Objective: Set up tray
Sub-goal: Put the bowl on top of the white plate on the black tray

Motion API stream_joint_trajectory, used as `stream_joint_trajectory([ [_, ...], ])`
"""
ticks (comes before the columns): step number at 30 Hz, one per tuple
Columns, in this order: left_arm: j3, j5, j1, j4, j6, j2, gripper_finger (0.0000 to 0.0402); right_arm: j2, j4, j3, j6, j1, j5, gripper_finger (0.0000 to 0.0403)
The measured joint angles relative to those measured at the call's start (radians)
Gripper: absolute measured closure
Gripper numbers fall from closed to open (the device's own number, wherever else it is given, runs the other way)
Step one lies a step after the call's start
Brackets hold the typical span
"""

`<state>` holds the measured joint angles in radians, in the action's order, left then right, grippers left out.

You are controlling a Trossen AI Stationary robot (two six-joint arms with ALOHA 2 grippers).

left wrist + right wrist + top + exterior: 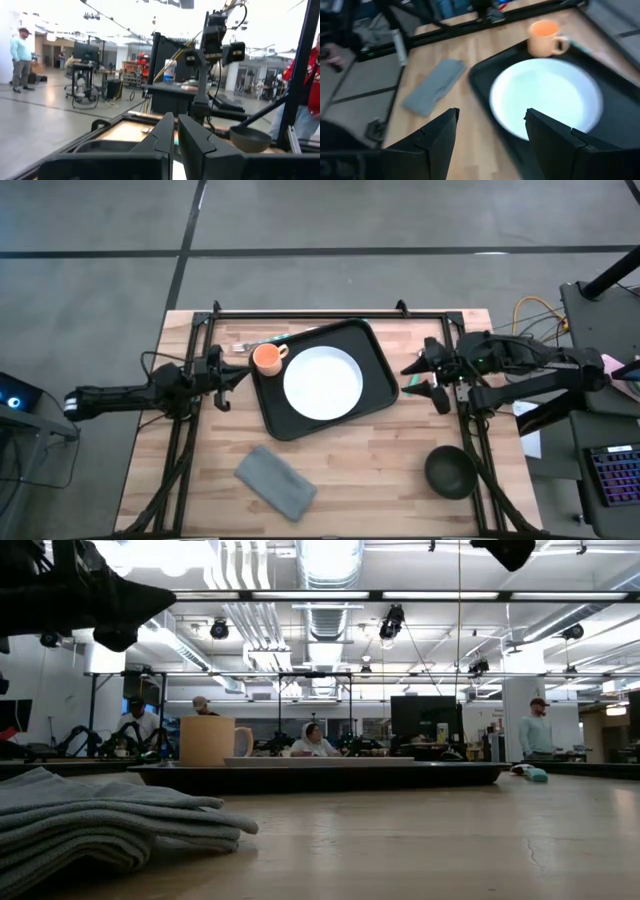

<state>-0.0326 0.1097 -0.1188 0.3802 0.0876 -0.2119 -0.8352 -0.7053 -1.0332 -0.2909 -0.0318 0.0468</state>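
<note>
The black tray (375, 365) lies slanted on the middle of the wooden table. A round white plate (322, 383) rests flat in it, and an orange cup (267, 358) stands upright in its far left corner. My left gripper (238, 376) is shut and holds nothing, just left of the tray's left rim; its fingers (176, 135) point level across the table. My right gripper (418, 376) hovers open beyond the tray's right rim. In the right wrist view it (491, 115) looks down on the plate (545, 97), cup (545, 37) and tray (480, 75).
A folded grey cloth (275, 482) lies on the table near the front edge, left of centre. A dark bowl (450, 472) stands at the near right. A small piece of cutlery (240, 346) lies beside the tray's far left corner. The black frame rails (330, 313) border the table.
</note>
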Motion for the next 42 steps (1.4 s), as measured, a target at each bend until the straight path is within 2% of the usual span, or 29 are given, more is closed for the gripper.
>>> stream_joint_trajectory([
  [4, 0.011, 0.0, 0.0, -0.005, -0.002, 0.005, 0.0396, -0.08, -0.021, -0.051, -0.031, -0.025, 0.089, 0.0179],
  [8, 0.022, 0.0, 0.0, -0.006, -0.001, 0.003, 0.0396, -0.178, -0.122, -0.12, -0.069, -0.073, 0.158, 0.0179],
  [14, 0.02, -0.004, 0.0, -0.024, 0.001, 0.006, 0.0396, -0.315, -0.239, -0.214, -0.157, -0.167, 0.213, 0.0179],
  [19, 0.021, -0.004, 0.0, -0.036, 0.001, 0.009, 0.0396, -0.389, -0.323, -0.27, -0.344, -0.233, 0.216, 0.0179],
  [25, 0.022, -0.004, 0.0, -0.054, 0.001, 0.018, 0.0396, -0.409, -0.431, -0.288, -0.53, -0.343, 0.216, 0.018],
  [36, 0.019, -0.004, 0.0, -0.059, 0.001, 0.016, 0.0396, -0.449, -0.444, -0.264, -0.855, -0.621, 0.207, 0.0183],
  [42, 0.019, -0.004, 0.0, -0.059, 0.001, 0.016, 0.0396, -0.543, -0.436, -0.262, -0.945, -0.744, 0.12, 0.0183],
])
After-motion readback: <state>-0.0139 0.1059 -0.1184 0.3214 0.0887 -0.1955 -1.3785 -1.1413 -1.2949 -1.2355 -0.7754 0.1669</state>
